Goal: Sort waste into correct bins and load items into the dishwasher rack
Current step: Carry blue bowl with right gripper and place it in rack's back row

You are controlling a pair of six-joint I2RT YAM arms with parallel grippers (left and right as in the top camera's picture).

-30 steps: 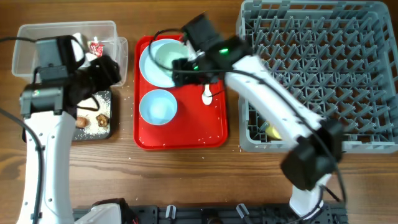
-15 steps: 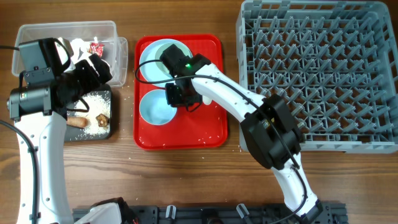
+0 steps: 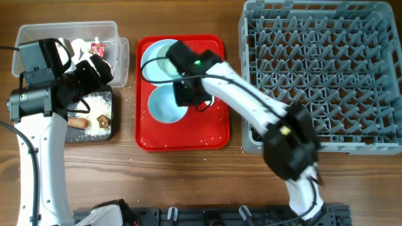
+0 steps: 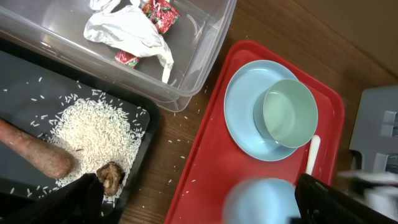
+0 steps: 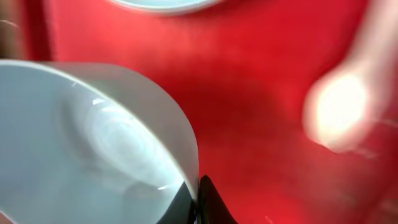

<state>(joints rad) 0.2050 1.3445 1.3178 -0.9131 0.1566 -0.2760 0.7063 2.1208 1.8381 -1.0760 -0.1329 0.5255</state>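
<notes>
Pale blue round bowl, glossy, is at 8 o'clock of the flat red serving tray. Right claw pinches its 2 o'clock rim. Bare tray floor lies at 5 o'clock. Left claw gapes wide.

Nothing legible anywhere here, tbh. The only printed thing is the crumpled red snack wrapper lying inside the clear plastic rectangular tub. It's got some white and green markings on it, but they're way too small and scrunched up to read as letters or a brand.
</notes>
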